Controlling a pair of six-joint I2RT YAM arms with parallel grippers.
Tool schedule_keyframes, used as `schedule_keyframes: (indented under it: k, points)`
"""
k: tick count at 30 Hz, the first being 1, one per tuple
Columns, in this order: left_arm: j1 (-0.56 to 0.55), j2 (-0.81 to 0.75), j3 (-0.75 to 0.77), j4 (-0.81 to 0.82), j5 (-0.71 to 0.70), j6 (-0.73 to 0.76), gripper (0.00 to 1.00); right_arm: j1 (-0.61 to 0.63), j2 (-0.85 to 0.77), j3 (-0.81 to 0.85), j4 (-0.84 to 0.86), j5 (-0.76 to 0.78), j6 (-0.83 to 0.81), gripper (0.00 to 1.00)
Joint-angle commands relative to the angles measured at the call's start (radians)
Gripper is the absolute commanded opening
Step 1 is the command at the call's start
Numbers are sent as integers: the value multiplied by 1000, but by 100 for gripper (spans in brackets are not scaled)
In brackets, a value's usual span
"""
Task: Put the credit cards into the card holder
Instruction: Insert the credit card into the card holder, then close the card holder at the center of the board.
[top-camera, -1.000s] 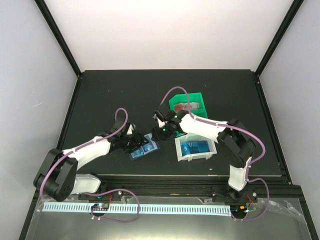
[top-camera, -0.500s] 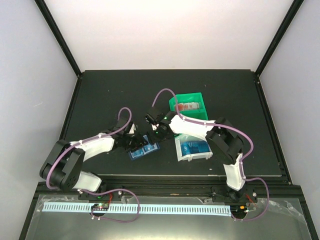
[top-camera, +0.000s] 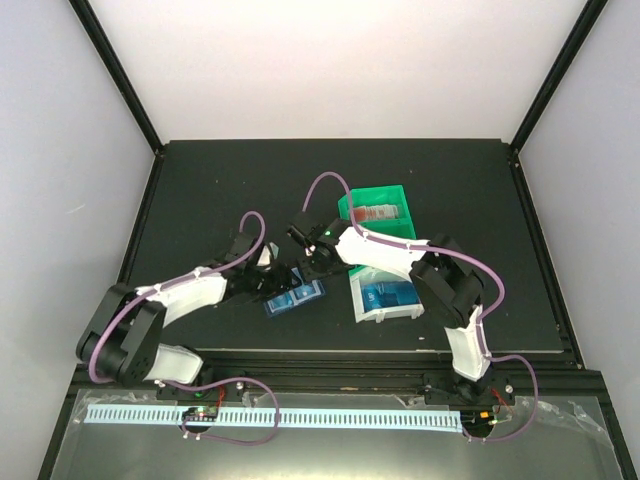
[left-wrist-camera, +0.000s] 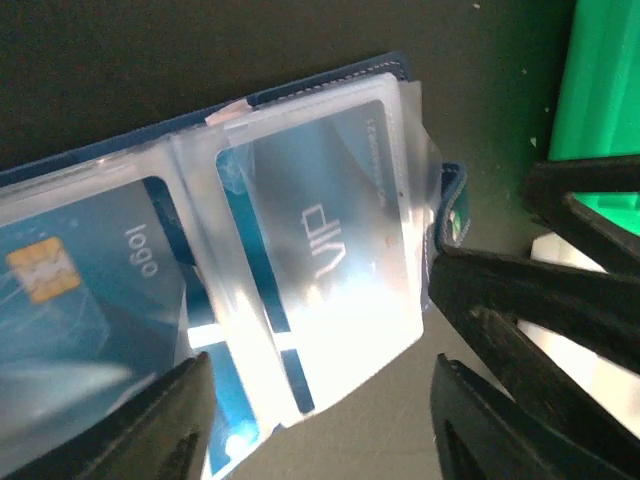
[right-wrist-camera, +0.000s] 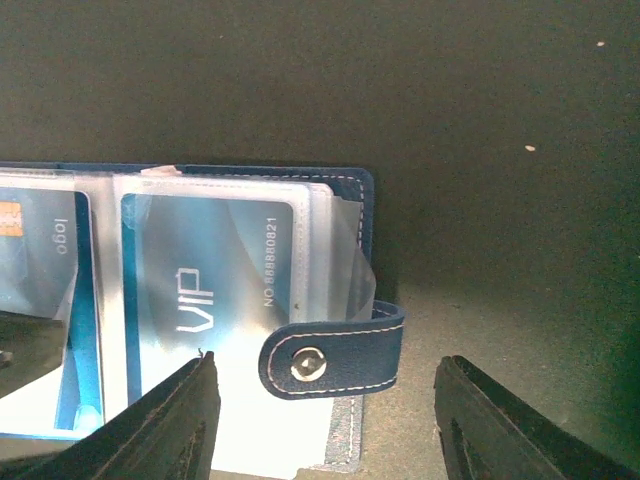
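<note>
Because the card holder lies spread open for loading, the left gripper and the right gripper both gape wide, empty.

The card holder has a navy leather-like cover, finely grained, with pale stitching along its strap and a shiny metal snap. Its sleeves are clear, glossy plastic, creased and throwing white glare. The credit cards look like smooth blue plastic with a sheen; one bears a metallic gold chip. The table is matt black, faintly specked. At the right edge of the left wrist view, the green bin is smooth, slightly glossy plastic.
</note>
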Motion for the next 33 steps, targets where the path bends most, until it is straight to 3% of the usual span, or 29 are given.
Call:
schedule_keyframes:
  k: [1,8,11,21,25,33]
  points:
    - [-2,-131,22,-129,-75,23,65,6,-13,-12,25,-65,-9,61]
    - [6,-272,31,-420,-283,-62,83,4,-31,-65,15,-131,-1,64]
    - [13,-270,11,-472,-300,-88,88,3,-32,-82,16,-156,-6,64]
    - [22,-234,-75,-292,-133,-158,88,-35,-24,-143,79,-312,-34,64]
    - [23,-190,-70,-267,-141,-158,87,-63,-49,-213,188,-440,-29,64]
    - [26,-126,-86,-164,-124,-163,86,-66,-20,-215,231,-521,-21,63]
